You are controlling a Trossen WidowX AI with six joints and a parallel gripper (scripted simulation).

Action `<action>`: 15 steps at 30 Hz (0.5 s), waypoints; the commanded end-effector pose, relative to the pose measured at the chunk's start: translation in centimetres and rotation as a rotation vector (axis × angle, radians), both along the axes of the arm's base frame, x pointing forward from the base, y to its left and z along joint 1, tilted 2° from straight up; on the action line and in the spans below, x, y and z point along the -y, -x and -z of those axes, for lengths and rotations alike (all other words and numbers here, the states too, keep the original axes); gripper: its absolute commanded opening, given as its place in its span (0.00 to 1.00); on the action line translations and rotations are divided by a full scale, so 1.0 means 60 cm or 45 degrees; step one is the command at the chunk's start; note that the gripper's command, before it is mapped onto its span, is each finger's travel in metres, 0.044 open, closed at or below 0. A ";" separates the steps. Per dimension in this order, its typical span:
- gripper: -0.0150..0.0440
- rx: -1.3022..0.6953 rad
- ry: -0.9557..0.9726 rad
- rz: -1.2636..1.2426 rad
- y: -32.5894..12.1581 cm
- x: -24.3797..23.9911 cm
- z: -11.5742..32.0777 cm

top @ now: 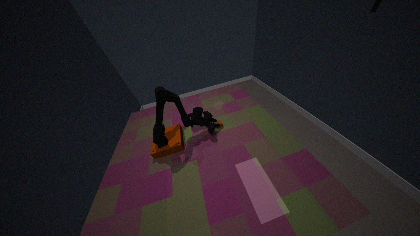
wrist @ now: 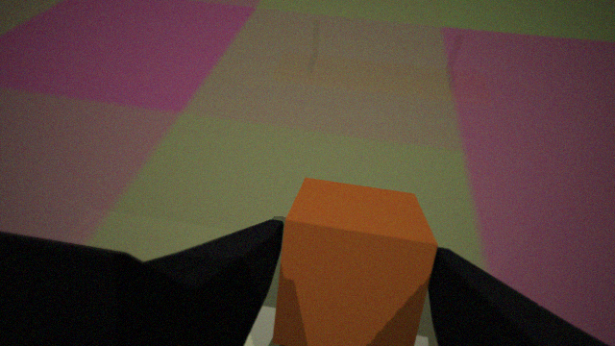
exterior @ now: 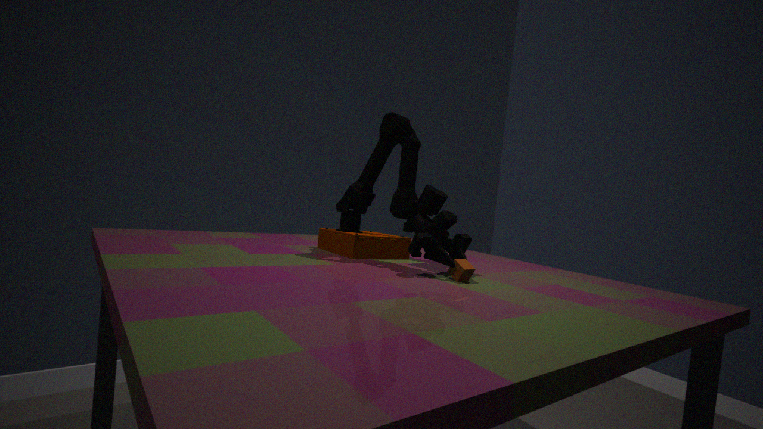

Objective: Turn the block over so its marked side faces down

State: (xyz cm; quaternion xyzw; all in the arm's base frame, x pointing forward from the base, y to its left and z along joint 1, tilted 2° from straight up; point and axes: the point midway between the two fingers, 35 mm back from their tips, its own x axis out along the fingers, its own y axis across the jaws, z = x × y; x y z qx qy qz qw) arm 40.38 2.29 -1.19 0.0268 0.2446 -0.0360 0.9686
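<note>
The orange block [top: 220, 123] [exterior: 462, 270] [wrist: 356, 274] is tilted in the exterior view, with its lower edge at or very near the table [top: 184, 187] [exterior: 239, 384] [wrist: 231, 173]. No marking shows on the faces in view, and its underside is hidden. My gripper [top: 217, 123] [exterior: 457, 260] [wrist: 354, 247] reaches down to it at a slant from the arm's side. The gripper is slightly open, with one black finger close on each side of the block. Thin gaps show beside the block in the wrist view; contact at the fingertips is unclear.
The arm stands on an orange base box [top: 175, 136] [exterior: 378, 247] behind the gripper. A pale rectangle [top: 261, 190] shows on the patchwork tabletop in the top view. The table's front edge [exterior: 629, 347] shows in the exterior view. Dark walls stand around.
</note>
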 end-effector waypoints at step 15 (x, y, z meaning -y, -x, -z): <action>1.00 0.000 0.007 0.002 0.000 0.001 0.000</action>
